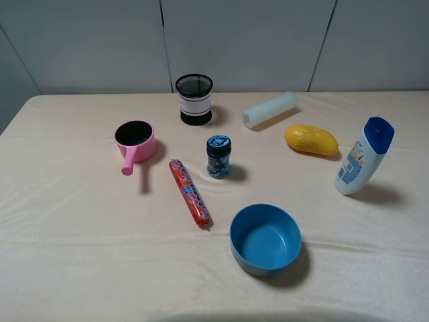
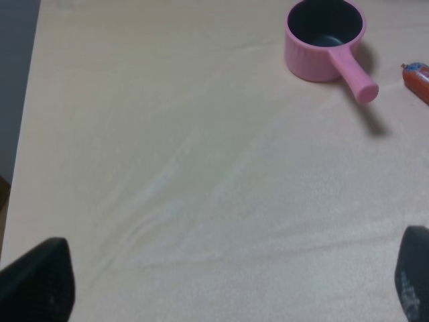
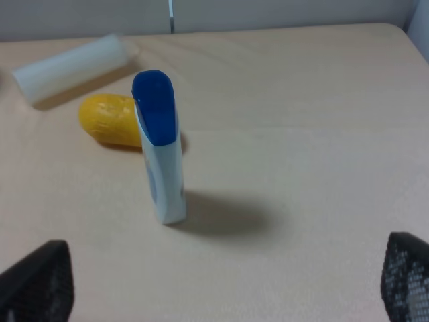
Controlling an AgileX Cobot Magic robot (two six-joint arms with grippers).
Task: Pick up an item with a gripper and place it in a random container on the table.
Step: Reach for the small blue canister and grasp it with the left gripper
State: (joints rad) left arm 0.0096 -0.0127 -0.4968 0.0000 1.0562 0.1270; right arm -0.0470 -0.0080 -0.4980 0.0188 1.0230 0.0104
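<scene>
The small dark blue jar [image 1: 218, 156] with a blue cap stands upright in the middle of the cream table [image 1: 67, 221]. The pink saucepan cup [image 1: 135, 141] stands to its left with its handle pointing toward the front; it also shows in the left wrist view [image 2: 326, 40]. Neither arm shows in the exterior view. My left gripper [image 2: 228, 285] is open and empty, with its fingertips [image 2: 37, 282] over bare cloth, well apart from the cup. My right gripper [image 3: 221, 285] is open and empty, its fingertips [image 3: 33, 282] short of the white lotion bottle [image 3: 161, 151].
A black mesh cup [image 1: 195, 98] stands at the back. A white cylinder [image 1: 269, 109] and a yellow object [image 1: 311, 139] lie at the back right. The lotion bottle [image 1: 362, 157] stands at the right. A red sausage pack [image 1: 190, 193] and a blue bowl [image 1: 265, 239] are near the front.
</scene>
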